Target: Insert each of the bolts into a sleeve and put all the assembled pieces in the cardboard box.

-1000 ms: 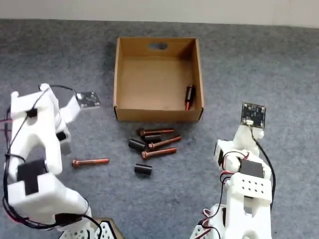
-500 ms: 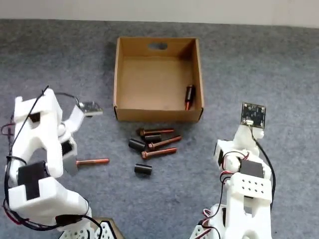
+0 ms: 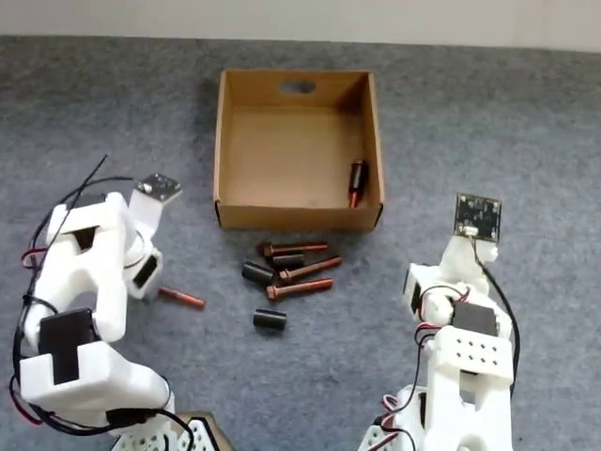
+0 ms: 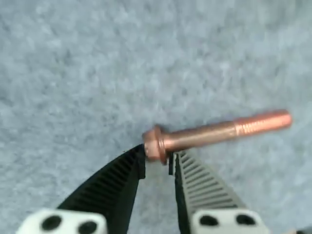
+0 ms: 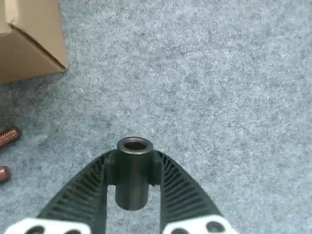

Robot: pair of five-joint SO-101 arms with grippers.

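Bolt news first: the lone bolt [image 4: 214, 132] has its flanged head tucked right between the fingertips of the left claw [image 4: 157, 163], which we read as still part open around that head. The threaded shank sticks out sideways past the fingers. We honestly can't tell if the shank rests on the grey bench [image 4: 73, 58] or sits just above it. From the high view the same bolt [image 3: 183, 298] pokes out at a slant from under the left arm [image 3: 89, 272], well apart from everything else on that side. The right claw [image 5: 132, 161] is closed around a dark sleeve [image 5: 132, 180], held upright with its open bore facing up at us and the ribbed fingers hugging both sides. Just in front of the cardboard box [image 3: 296, 216] there's a little heap: three more bolts [image 3: 308, 269] lying roughly side by side, with dark loose sleeves [image 3: 256, 273] touching them. One stray sleeve [image 3: 269, 319] sits a bit nearer the arms. That heap lies between the two arms, so it's the stuff nearest to being in the way. Inside the box, one assembled piece [image 3: 357, 183] lies against the right wall near the front corner. In the right wrist view we also catch the box corner [image 5: 29, 39] and two copper bolt tips [image 5: 9, 136] at the frame edge.
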